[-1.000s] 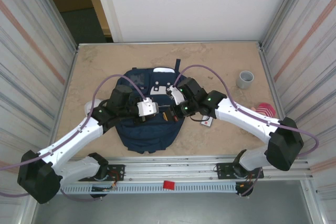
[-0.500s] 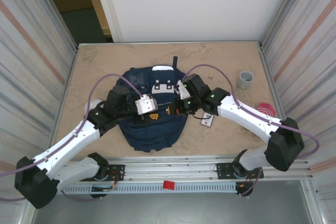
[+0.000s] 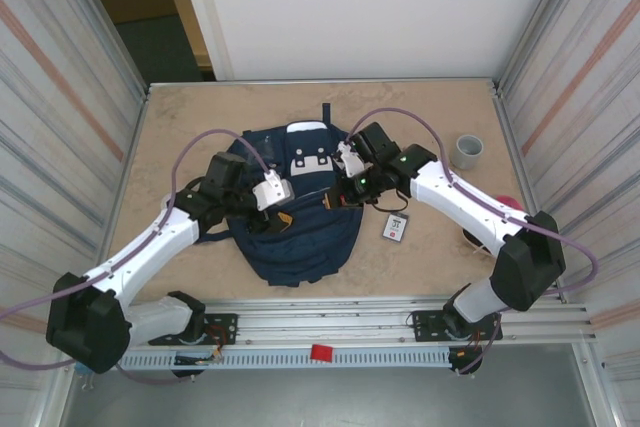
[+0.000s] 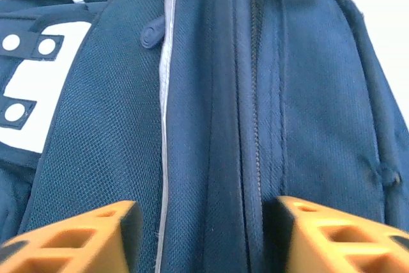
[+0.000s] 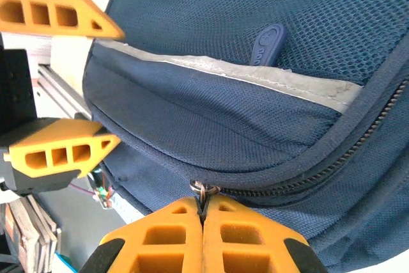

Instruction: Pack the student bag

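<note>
1. While the student bag lies flat on the bench, the right end effector is clenched on the bag's zipper pull.
2. Left end effector hovers released, straddling the bag's zipper seam.
3. Judged best: pin the fabric beside that seam, then draw the pull along the track, not upward.

The student bag is matt woven cloth, partly mesh, with a small metal zip pull.
</note>
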### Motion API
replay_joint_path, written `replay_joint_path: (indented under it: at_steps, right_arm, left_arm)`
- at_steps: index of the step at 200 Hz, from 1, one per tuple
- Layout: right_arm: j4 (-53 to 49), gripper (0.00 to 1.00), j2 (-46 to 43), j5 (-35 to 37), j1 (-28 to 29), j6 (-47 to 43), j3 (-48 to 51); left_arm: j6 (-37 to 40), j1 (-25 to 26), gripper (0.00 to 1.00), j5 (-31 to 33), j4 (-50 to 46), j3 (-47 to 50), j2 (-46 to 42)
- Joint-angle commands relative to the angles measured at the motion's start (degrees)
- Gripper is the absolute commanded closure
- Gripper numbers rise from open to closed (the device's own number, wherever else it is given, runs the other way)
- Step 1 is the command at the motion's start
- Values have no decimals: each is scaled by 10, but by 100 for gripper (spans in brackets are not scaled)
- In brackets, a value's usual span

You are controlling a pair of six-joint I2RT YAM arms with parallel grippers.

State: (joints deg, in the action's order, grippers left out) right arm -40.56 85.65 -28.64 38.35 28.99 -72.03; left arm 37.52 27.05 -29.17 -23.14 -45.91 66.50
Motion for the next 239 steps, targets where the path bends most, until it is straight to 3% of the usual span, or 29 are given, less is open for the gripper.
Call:
replay_joint_path:
  at_steps: [1,17,29,73,95,118,126,141,153,239]
  right_arm:
    - [-17,100,7,-5,-17,-29,-30]
    - [-29,100,8,6,-26,-31,-34]
    - [-25,100,8,0,-22,-22,-38]
    - [89,100,7,-45,64,100,-17]
    - [119,100,9,-32,85,138,-2]
    - [124,100,-4,-19,62,153,17]
    - [131,93,-15,-19,47,166,28]
    - [148,71,-39,-15,20,192,54]
    - [171,62,-55,-18,4,211,73]
    - [291,53,-64,-28,-33,311,132]
  left_arm:
    - [-2,-3,64,1,-21,-19,-1]
    - [-22,-3,90,-16,-11,-20,-8]
    - [-48,3,100,-43,14,-18,-13]
    - [-135,64,100,62,109,-23,-5]
    - [-127,68,100,56,107,-29,4]
    - [-92,68,100,46,109,-12,-13]
    - [-73,66,100,35,113,-1,-25]
    - [-33,60,100,13,129,26,-48]
    - [1,53,100,-6,133,44,-64]
    - [60,46,100,-75,147,66,-78]
